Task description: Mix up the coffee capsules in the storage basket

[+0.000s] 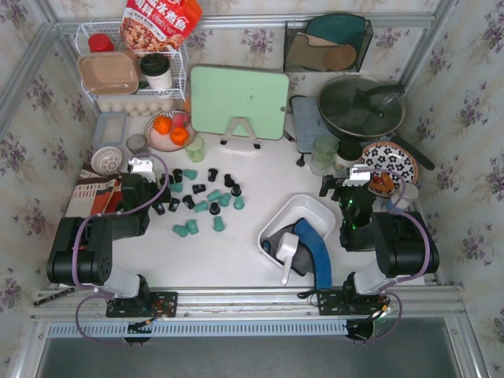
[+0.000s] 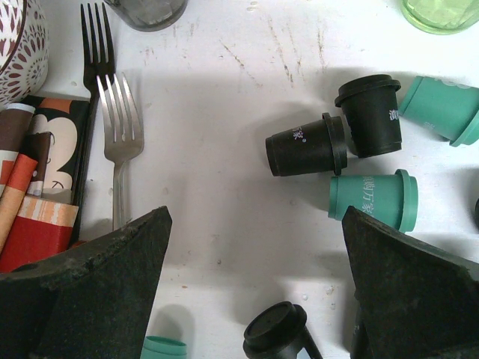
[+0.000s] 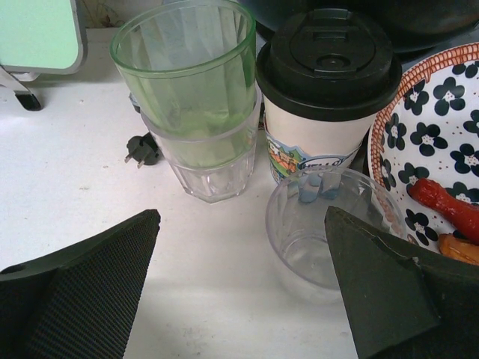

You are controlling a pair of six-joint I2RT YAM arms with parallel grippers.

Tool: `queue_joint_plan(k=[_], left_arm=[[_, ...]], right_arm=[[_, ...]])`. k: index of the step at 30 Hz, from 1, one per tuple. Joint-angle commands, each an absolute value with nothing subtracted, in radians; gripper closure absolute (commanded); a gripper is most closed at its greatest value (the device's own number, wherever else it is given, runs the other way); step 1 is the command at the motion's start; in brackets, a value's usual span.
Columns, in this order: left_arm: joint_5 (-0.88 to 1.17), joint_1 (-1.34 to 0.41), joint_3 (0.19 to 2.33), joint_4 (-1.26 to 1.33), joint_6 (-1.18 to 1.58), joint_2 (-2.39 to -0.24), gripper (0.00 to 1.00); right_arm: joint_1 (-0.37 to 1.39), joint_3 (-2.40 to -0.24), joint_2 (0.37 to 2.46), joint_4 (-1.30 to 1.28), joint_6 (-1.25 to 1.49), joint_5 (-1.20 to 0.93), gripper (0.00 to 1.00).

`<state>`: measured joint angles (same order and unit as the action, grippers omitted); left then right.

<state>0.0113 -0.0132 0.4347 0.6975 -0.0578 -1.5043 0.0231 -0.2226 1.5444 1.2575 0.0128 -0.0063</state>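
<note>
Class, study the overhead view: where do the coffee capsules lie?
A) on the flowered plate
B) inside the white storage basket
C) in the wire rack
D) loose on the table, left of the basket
D: the coffee capsules lie scattered on the table, to the left of the storage basket.

The coffee capsules are teal and black, the storage basket white, the plate black-flowered.

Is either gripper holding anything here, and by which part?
Nothing is held. The left gripper is open above loose coffee capsules on the table; the right gripper is open facing a clear cup.
</note>
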Motion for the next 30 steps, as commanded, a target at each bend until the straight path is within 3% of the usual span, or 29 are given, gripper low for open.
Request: queue_joint_plan(k=[1, 30], left_arm=[[0.009, -0.013, 0.436, 0.731, -0.056, -1.502, 0.00], [0.009, -0.013, 0.436, 0.731, -0.056, -1.501, 0.00]], right_arm=[[0.023, -0.222, 1.540, 1.285, 0.009, -0.012, 0.00], [0.023, -0.222, 1.541, 1.285, 0.009, -0.011, 0.00]])
